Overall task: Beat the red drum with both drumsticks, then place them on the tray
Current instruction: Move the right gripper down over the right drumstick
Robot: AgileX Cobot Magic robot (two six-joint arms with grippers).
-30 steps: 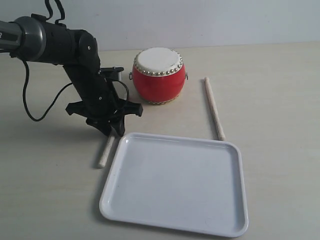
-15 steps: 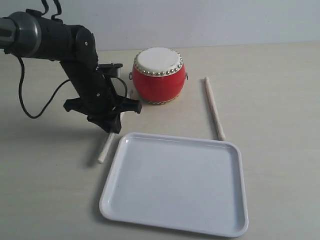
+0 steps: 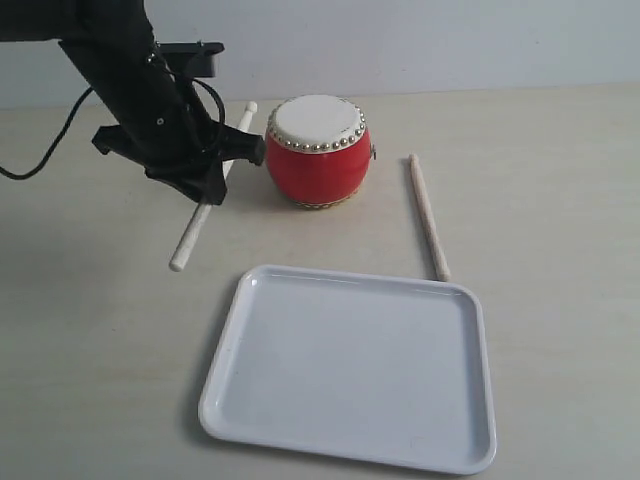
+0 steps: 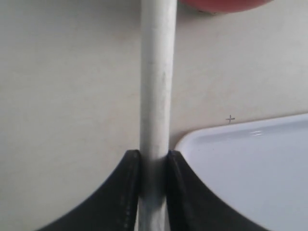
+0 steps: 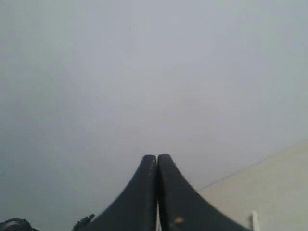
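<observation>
The red drum (image 3: 318,151) with its cream skin stands at the back of the table. My left gripper (image 3: 205,180) is shut on one drumstick (image 3: 190,243), lifted off the table just left of the drum; the stick runs from its tip by the drum's rim down to its free end. In the left wrist view the two black fingers (image 4: 130,185) clamp that drumstick (image 4: 156,77), with the drum's edge (image 4: 224,5) and a tray corner (image 4: 250,168) beyond. The other drumstick (image 3: 428,215) lies on the table right of the drum. The white tray (image 3: 440,455) lies in front. My right gripper (image 5: 157,158) is shut, empty, facing the wall.
A grey wall (image 3: 450,40) backs the beige table (image 3: 560,200). The left arm's black cable (image 3: 45,150) hangs at the left side. The right arm does not show in the exterior view.
My left gripper closed on the drumstick at the tray's left side and raised it off the table, moving straight up until the stick hangs beside the drum.
</observation>
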